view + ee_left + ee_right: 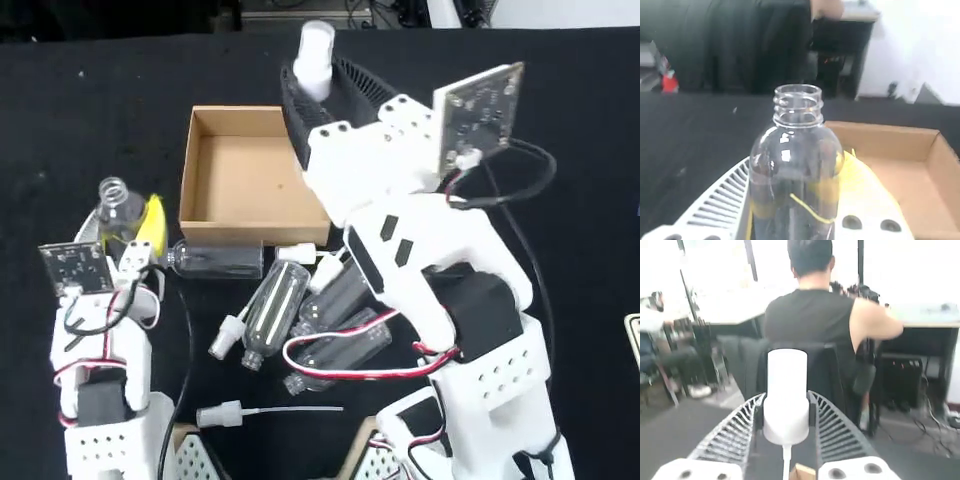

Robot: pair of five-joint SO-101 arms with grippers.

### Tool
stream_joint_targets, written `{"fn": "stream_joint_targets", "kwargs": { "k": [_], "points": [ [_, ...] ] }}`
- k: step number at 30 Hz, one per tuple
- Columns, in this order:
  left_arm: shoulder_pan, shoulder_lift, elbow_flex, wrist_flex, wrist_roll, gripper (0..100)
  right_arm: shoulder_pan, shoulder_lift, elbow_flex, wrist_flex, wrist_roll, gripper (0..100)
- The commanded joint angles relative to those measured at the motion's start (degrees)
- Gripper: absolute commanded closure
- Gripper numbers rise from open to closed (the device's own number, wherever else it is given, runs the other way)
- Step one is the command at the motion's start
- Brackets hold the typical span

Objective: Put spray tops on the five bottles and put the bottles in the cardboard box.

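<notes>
The open-necked bottle (118, 205) stands upright in the left gripper (132, 228). The gripper is closed around the bottle's lower body, and the threaded neck rises clear above the fingers. In the left wrist view the bottle (795, 165) sits between the ribbed white finger (720, 200) and the yellow-wrapped finger (865, 195), touching both. The cardboard box (920, 150) lies just beyond the yellow finger.

The right gripper (320, 85) grips a white spray top (316, 58) by its head. The cap stands up above the dark ribbed fingers (835, 430), and its thin tube hangs down between them (786, 395). This gripper is raised by the far corner of the cardboard box (190, 170), well apart from the left gripper and its bottle.

On the table between the two arms four more bottles lie on their sides:
- One (215, 259) lies just beside the left gripper, along the box's near wall.
- One (272, 312) lies farther toward the right arm.
- Two (335, 295) (340, 350) lie partly under the right arm.

Loose spray tops lie among them:
- One (226, 338) lies next to the second bottle.
- One small one (297, 254) lies near the box's near corner.
- One with a long tube (225, 413) lies nearest the arm bases.
</notes>
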Motion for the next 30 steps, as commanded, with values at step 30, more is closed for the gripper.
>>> {"fn": "stream_joint_targets", "kwargs": {
  "k": [30],
  "points": [
    [30.81,-1.23,9.63,-17.76,0.53,97,-12.84,-12.53,16.92,-28.04,-1.32,98.7]
  ]
}}
